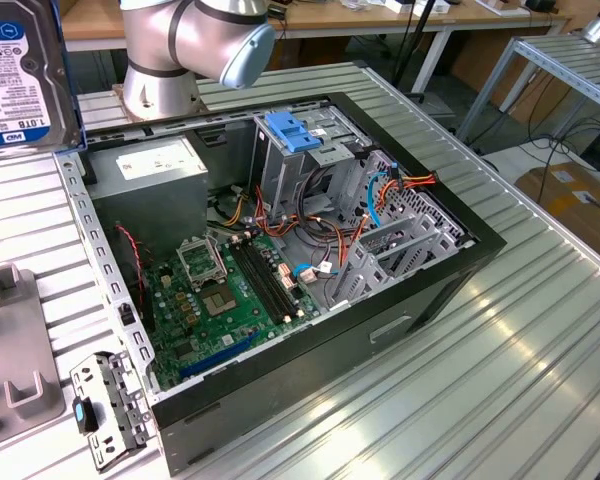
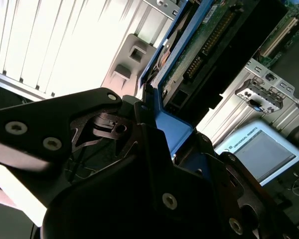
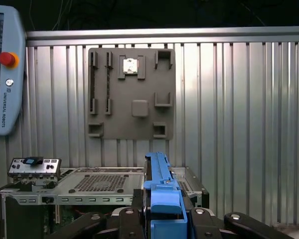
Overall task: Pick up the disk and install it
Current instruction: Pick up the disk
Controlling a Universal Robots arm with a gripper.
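In the exterior view's far left, the rectangular silver-grey metal disk (image 1: 20,75) is held aloft, clamped in the black gripper's (image 3: 163,215) jaws. Picking up is done, and installation is judged outstanding.

The disk (image 1: 20,75) is silver-grey, its label (image 1: 10,50) white with black print and a round blue logo; its side rail (image 3: 162,189) is bright blue; the gripper (image 3: 163,201) is black. The motherboard (image 1: 220,290) is green inside the black case (image 1: 310,375); the table (image 1: 540,340) is silver, ribbed in parallel lines; the fixture plate (image 3: 131,94) is plain grey; the pendant's button (image 3: 6,59) is red.
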